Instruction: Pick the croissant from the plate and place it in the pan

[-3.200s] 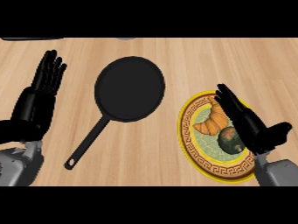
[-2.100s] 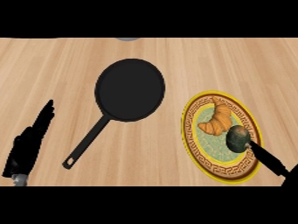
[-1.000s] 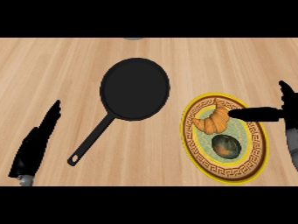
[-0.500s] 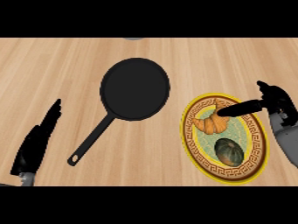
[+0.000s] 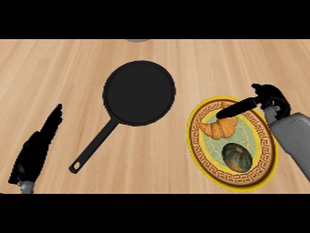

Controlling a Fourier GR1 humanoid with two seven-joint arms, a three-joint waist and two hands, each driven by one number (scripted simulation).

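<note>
A golden croissant (image 5: 219, 129) lies on the upper part of a yellow patterned plate (image 5: 201, 154), with a dark green squash (image 5: 237, 157) below it. My right hand (image 5: 264, 98) hovers over the plate's upper right rim, a finger stretched down-left with its tip just above the croissant's top edge. I cannot tell if it touches. The black pan (image 5: 139, 92) lies left of the plate, its handle (image 5: 93, 147) running down-left. My left hand (image 5: 36, 150) rests open at the lower left, fingers pointing up.
Wooden counter (image 5: 63, 68) all around. A grey round object (image 5: 137, 40) peeks in at the top edge above the pan.
My right hand and forearm have come in from the right edge toward the plate, the stretched finger now reaching the croissant's top. The left hand stays put.
</note>
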